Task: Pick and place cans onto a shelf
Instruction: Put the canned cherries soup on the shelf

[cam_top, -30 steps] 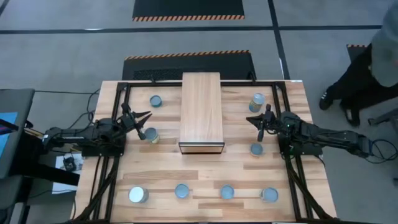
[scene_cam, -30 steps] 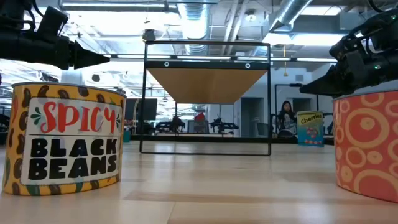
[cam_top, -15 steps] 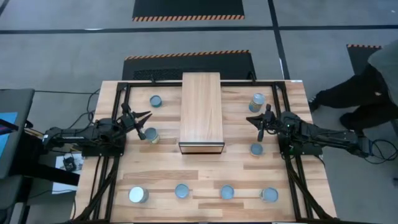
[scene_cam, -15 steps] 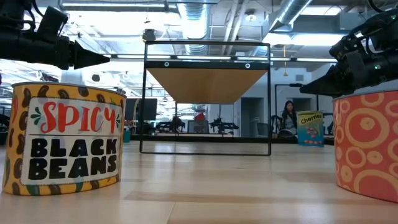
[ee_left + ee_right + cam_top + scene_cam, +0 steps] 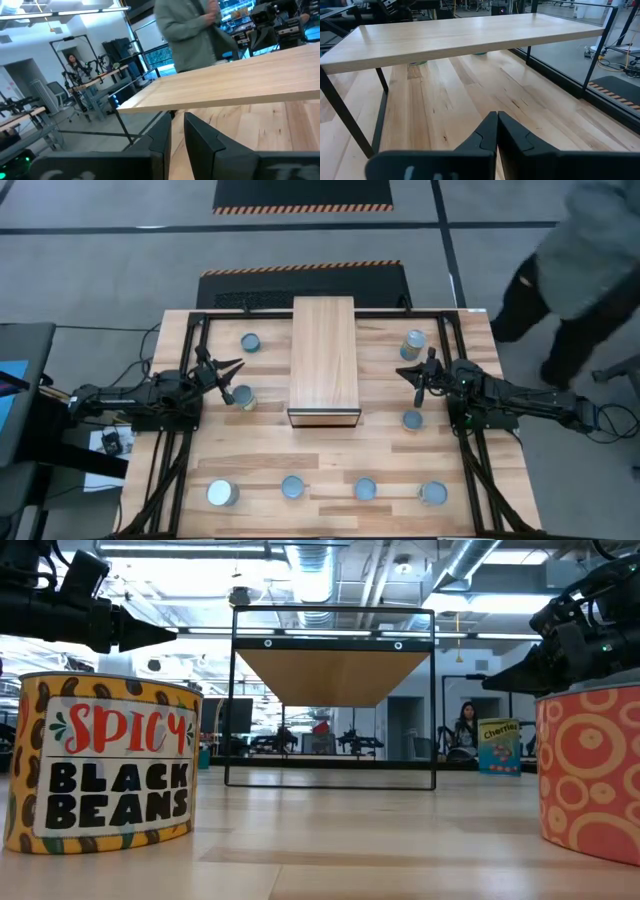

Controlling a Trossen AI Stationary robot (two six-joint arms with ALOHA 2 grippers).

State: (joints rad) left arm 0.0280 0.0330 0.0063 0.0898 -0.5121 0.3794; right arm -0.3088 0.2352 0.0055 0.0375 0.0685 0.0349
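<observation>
Shelf (image 5: 323, 358) central, bare top; clear planks both sides. Eight cans (image 5: 365, 489) around shelf. Left gripper (image 5: 226, 378) parted, empty; right gripper (image 5: 424, 377) pressed closed, empty.

Shelf (image 5: 323, 358): long light-wood top on a dark frame, standing mid-counter and reaching to the far edge, nothing on top. Eight cans, all upright, silvery-blue tops. Four in a row along the near edge: (image 5: 222, 493), (image 5: 292, 486), (image 5: 365, 488), (image 5: 433, 493). Left of the shelf: one (image 5: 250, 342) towards the far edge, one (image 5: 243, 397) nearer. Right of the shelf: one (image 5: 414, 343) far, one (image 5: 412, 420) nearer. In the low view, one near can (image 5: 103, 765) reads "Spicy Black Beans".
</observation>
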